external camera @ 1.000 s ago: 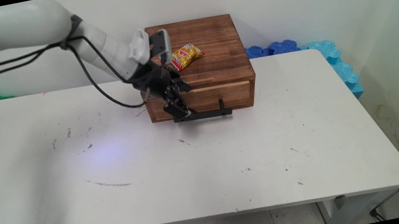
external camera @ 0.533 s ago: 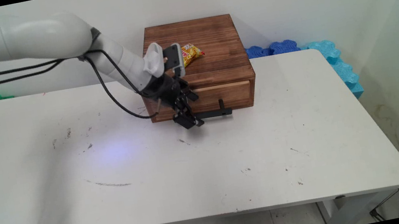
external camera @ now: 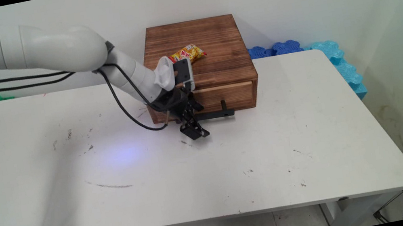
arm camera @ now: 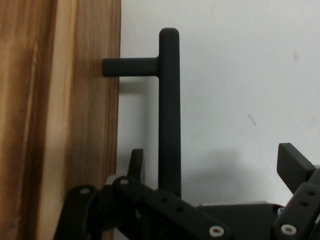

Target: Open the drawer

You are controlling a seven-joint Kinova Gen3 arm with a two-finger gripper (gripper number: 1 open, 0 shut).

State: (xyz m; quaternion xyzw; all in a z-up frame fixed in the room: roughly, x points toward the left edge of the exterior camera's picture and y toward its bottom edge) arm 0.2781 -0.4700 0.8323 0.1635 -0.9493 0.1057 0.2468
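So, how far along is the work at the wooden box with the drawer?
Done: nothing visible. The drawer sits flush in the wooden box, shut, and the yellow snack packet lies on top. In hand: the tool is open, low at the black handle, with the bar between its fingers, unclamped. Left, if the drawer is the aim: gripping the handle and moving it.

The black bar handle (arm camera: 169, 110) runs behind the black two-finger gripper (arm camera: 210, 165) at the hand view's bottom; its lower end is hidden.
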